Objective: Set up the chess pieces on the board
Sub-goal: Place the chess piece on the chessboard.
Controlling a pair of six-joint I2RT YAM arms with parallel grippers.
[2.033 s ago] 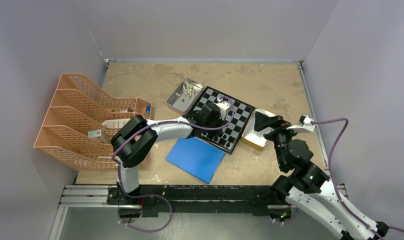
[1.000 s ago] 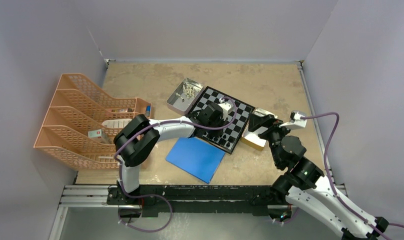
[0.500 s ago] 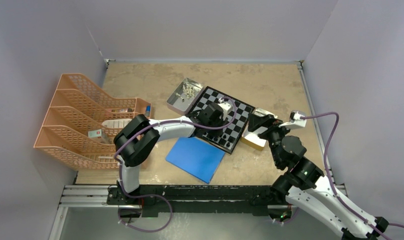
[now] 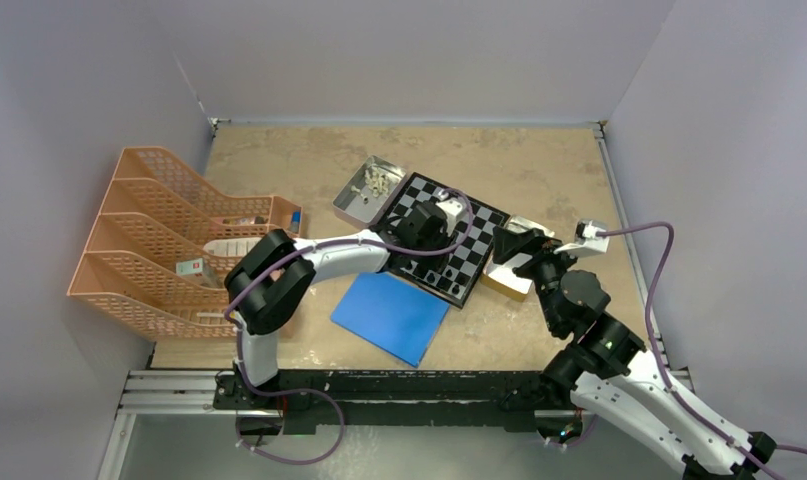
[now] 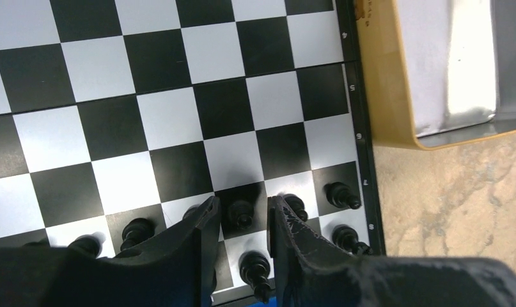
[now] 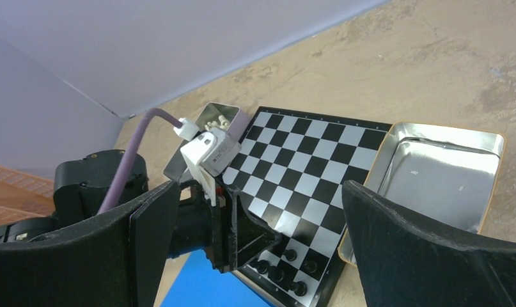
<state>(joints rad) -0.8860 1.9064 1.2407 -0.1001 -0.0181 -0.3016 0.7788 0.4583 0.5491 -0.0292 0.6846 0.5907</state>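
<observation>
1. My left gripper (image 5: 243,204) is partly open. Its two matte black fingers (image 5: 185,243) stand on either side of one pawn (image 5: 242,215), which is upright on a dark square of the board (image 5: 178,96). A thin gap seems to show on each side of the pawn, though shadow makes contact hard to rule out.
2. My right gripper (image 6: 260,187) is spread wide, with nothing between its jaws. It hangs above the board's edge and the tin (image 6: 434,185).
3. The board is flat and glossy, with black and silvery-white checks inside a thin dark border.
4. The other black pieces (image 5: 340,194) are glossy, with round heads. They stand in the two rows nearest my left fingers.
5. The tin is shallow and rectangular with rounded corners. Its outer wall is gold and its floor mirror-bright, and it lies just beside the board.
6. The cream pieces (image 4: 377,182) lie heaped in a second tin (image 4: 351,205) at the board's far corner.
7. The table (image 5: 447,192) is mottled tan
</observation>
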